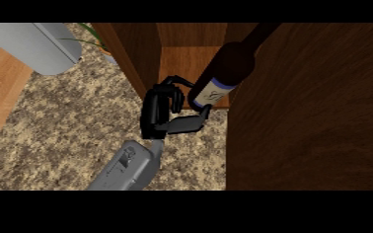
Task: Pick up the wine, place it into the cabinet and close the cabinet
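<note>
- At the cabinet (193, 59) mouth, my one visible hand (164, 112) holds the wine (222, 76), fingers around the bottle near its base.
- Which hand this is I cannot say; the other is out of sight.
- Wine is held tilted at the cabinet mouth, not yet standing, so placing is not yet done, I judge.
- Left: stand the wine inside, let go, swing the open door (306, 108) shut.
- Grey appliance (36, 47) sits at the counter's (73, 128) far left corner, well apart.
</note>
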Robot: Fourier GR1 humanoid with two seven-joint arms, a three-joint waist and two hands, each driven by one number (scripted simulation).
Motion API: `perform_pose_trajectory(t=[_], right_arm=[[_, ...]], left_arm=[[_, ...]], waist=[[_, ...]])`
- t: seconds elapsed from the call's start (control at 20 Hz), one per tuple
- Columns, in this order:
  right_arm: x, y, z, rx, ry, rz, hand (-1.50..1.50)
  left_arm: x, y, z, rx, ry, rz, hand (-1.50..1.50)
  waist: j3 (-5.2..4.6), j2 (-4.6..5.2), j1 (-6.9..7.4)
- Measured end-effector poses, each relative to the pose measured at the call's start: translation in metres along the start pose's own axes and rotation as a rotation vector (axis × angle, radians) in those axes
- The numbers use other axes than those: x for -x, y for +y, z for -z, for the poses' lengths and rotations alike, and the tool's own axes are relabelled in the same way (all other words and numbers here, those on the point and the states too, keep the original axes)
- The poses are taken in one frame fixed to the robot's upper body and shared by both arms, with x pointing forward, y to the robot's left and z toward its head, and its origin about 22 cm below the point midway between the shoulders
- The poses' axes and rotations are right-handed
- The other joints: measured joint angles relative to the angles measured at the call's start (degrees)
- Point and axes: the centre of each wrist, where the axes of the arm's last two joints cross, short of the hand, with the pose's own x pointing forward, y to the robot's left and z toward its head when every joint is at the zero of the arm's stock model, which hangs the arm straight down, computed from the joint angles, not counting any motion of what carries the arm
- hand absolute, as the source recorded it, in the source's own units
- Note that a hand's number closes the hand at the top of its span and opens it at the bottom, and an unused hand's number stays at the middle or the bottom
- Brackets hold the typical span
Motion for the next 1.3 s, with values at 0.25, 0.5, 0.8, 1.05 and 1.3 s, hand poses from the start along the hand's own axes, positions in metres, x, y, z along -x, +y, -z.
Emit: perform_pose_trajectory(t=[0.25, 0.5, 0.8, 1.05, 1.3], right_arm=[[0.004, -0.004, 0.000, 0.000, -0.003, -0.002, -1.50], [0.010, -0.010, -0.001, -0.001, -0.007, 0.002, -1.50], [0.000, -0.007, -0.005, 0.004, -0.002, 0.008, -1.50], [0.004, -0.002, -0.003, -0.003, 0.005, 0.012, -1.50], [0.002, -0.003, -0.003, 0.000, 0.001, 0.018, -1.50]], left_arm=[[0.017, 0.002, 0.004, -0.026, 0.027, 0.010, 1.50], [0.038, 0.009, 0.001, -0.049, 0.057, 0.017, 1.50], [0.056, 0.022, 0.006, -0.071, 0.076, 0.000, 1.50], [0.065, 0.031, 0.008, -0.088, 0.091, -0.075, 1.50], [0.076, 0.033, 0.009, -0.092, 0.089, -0.099, 1.50]], waist=[[0.00, 0.01, -0.04], [0.00, 0.03, -0.09], [-0.01, 0.05, -0.21], [-0.01, 0.08, -0.23], [-0.04, 0.13, -0.55]])
